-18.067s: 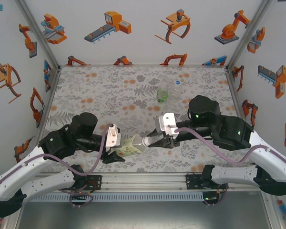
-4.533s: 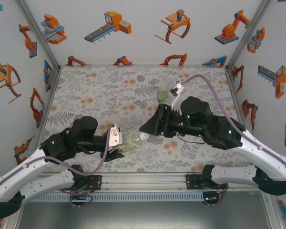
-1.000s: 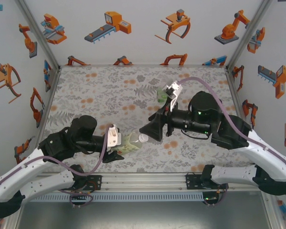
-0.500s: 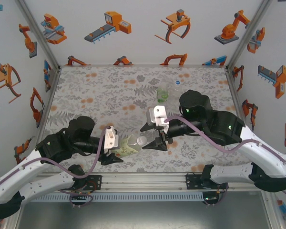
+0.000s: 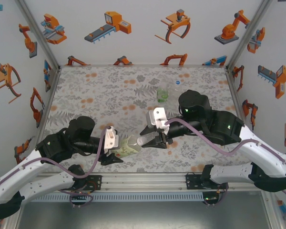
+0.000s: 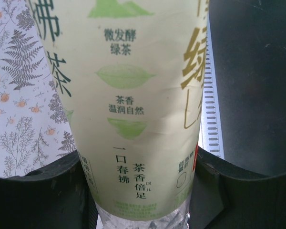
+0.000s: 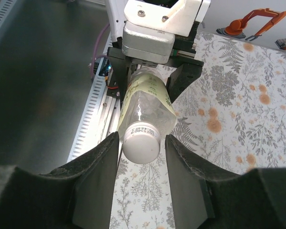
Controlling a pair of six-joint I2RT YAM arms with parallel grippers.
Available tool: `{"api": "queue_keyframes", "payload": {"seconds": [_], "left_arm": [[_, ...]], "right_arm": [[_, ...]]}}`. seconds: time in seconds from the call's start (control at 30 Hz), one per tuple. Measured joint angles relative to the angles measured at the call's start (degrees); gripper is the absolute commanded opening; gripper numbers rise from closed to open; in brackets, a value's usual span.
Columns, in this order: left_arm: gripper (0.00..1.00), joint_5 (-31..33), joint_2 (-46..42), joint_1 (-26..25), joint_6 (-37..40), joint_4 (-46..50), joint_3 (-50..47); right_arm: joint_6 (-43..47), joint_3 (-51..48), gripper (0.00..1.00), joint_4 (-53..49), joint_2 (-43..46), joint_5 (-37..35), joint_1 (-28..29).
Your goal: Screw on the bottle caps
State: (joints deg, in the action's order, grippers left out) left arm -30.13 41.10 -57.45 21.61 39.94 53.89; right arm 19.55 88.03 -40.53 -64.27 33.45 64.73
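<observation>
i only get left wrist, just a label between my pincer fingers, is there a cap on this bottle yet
observer: yes, a white cap sits on the labelled bottle's mouth.
operator: where's the right pincer
observer: the right pincer straddles that cap, one finger on each side; I can't tell if they're pressing it.
operator: other bottles?
observer: two more stand upright farther back, a green bottle and a clear bottle beside it.

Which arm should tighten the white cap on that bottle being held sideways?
The right. The right gripper has its jaws on either side of the white cap, lined up to twist it, while the left gripper is shut on the bottle, steadying it.
</observation>
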Motion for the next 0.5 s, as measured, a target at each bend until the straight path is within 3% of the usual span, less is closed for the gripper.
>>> {"api": "queue_keyframes", "payload": {"seconds": [0.37, 0.5], "left_arm": [[0.0, 0.11, -0.94, 0.0, -0.2, 0.2, 0.0], [0.0, 0.24, -0.96, 0.0, -0.39, 0.17, 0.0]], "right_arm": [[0.0, -0.17, 0.43, 0.0, 0.0, -0.96, 0.0], [0.0, -0.17, 0.37, -0.02, 0.0, -1.11, 0.0]]}}
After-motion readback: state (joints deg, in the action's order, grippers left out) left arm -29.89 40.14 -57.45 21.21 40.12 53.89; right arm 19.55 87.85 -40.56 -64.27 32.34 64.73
